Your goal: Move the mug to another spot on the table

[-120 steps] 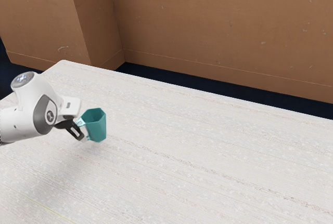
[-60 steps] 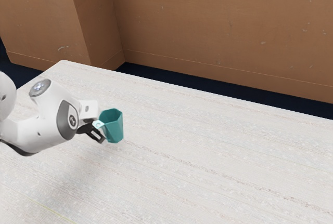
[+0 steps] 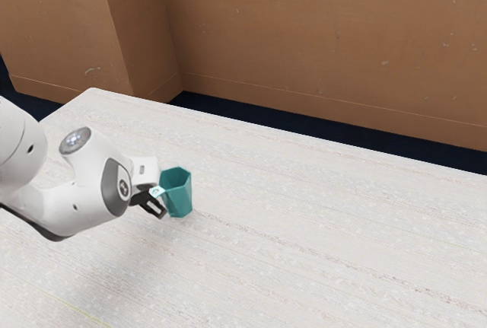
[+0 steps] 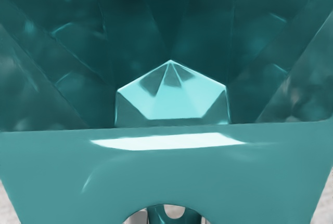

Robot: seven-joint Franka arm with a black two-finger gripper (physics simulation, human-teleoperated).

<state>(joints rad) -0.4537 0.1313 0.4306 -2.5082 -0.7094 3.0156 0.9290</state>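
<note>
One glossy, faceted teal mug [image 3: 180,192] is clamped by the black end effector [image 3: 158,197].

Over the last second the white arm [image 3: 76,191] has swung further toward the exterior view's right, and more of its rounded links now show at that view's left edge. The black two-finger tool [image 3: 157,199] has carried the teal faceted mug [image 3: 179,191] the same way and slightly lower, closer to the pale wood-grain tabletop [image 3: 319,221].
</note>
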